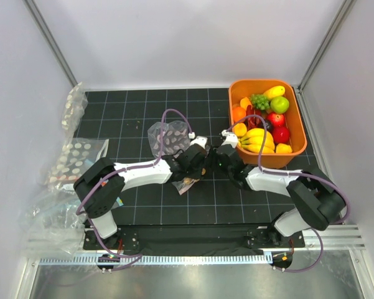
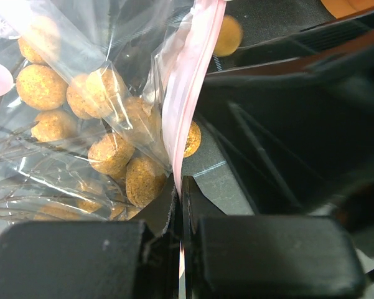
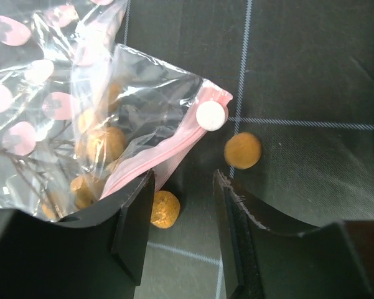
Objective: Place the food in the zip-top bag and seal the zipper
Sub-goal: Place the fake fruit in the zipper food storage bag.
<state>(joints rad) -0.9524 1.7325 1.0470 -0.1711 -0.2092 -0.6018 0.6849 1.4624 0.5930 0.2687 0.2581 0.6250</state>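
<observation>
Centrally on the black gridded mat (image 1: 143,205), left of the orange tub (image 1: 255,83) heaped with toy fruit (image 1: 258,138), sits the zip-top bag (image 1: 165,137), with a brown nut-like cluster (image 2: 106,124) inside it. The left gripper (image 2: 182,187) is clenched on the pink zipper (image 2: 183,106), while the right gripper (image 3: 182,184) has its jaws parted beside the zipper's corner. Two loose brown balls (image 3: 243,151) rest on the mat outside the bag.
</observation>
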